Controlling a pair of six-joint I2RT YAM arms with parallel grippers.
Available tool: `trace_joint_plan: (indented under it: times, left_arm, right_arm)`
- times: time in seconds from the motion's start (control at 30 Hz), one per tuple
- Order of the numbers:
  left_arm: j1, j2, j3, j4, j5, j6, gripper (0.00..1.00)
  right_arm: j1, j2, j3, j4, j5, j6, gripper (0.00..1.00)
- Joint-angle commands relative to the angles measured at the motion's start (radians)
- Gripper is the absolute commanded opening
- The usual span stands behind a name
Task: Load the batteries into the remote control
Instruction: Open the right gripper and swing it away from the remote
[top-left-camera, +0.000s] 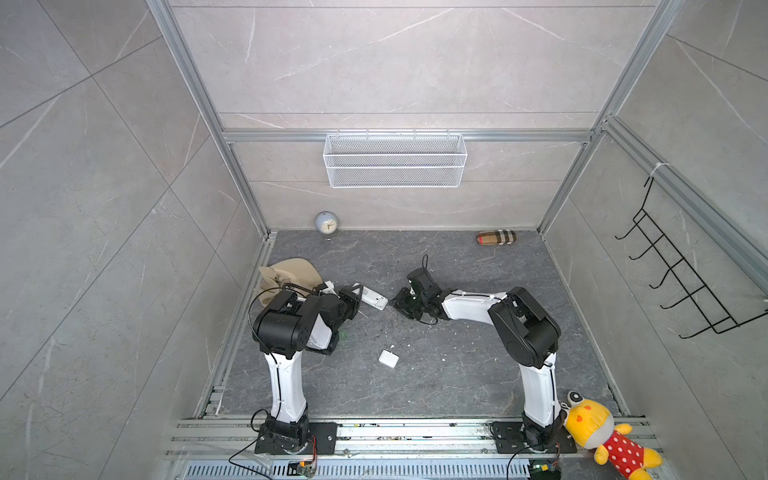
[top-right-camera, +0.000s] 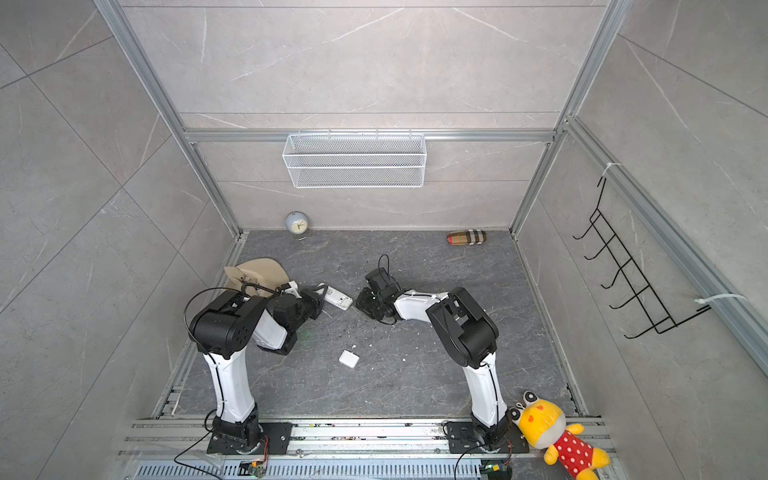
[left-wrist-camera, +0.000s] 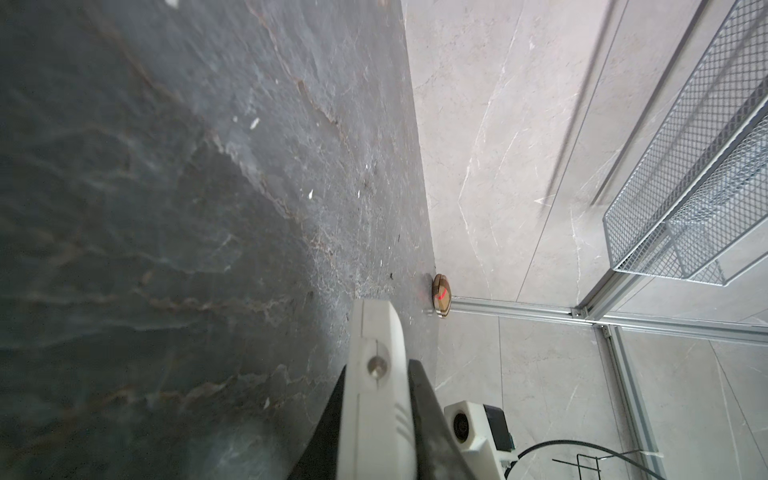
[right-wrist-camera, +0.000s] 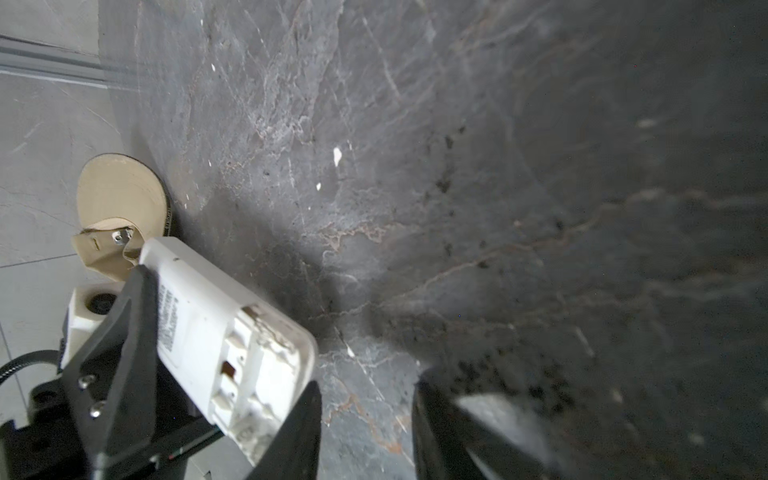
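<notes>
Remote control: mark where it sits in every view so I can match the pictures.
In a top view: remote control just left of centre.
In a top view: again just left of centre.
Left wrist: seen edge-on, close to the lens.
Right wrist: in front of the beige cap, battery bay open toward the camera.
Shared landmark: the left gripper, clamped on it in every view.

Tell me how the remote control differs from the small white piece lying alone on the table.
The remote control is a long oblong; the small white piece is shorter, nearly square. The remote control is clamped in the left gripper, battery bay open; the small white piece lies loose on the table, untouched. Both are white.
</notes>
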Motion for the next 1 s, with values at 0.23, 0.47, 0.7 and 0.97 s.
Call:
trace_joint_plan:
  times: [0.23, 0.47, 0.7, 0.97]
  left_arm:
    - [0.093, -0.098, -0.062, 0.079, 0.081, 0.046, 0.0]
    - [0.162, -0.155, -0.116, 0.016, 0.175, 0.089, 0.0]
    - [0.177, -0.199, -0.149, -0.005, 0.193, 0.08, 0.0]
    - [0.18, -0.276, -0.176, -0.064, 0.195, 0.09, 0.0]
  right_arm:
    - [0.013, -0.199, -0.038, -0.238, -0.07, -0.361, 0.44]
    - [0.125, -0.388, -0.269, -0.181, -0.11, -0.403, 0.48]
    - [0.362, -0.39, -0.303, -0.203, 0.051, -0.412, 0.51]
    - [0.462, -0.302, -0.27, -0.18, 0.067, -0.409, 0.52]
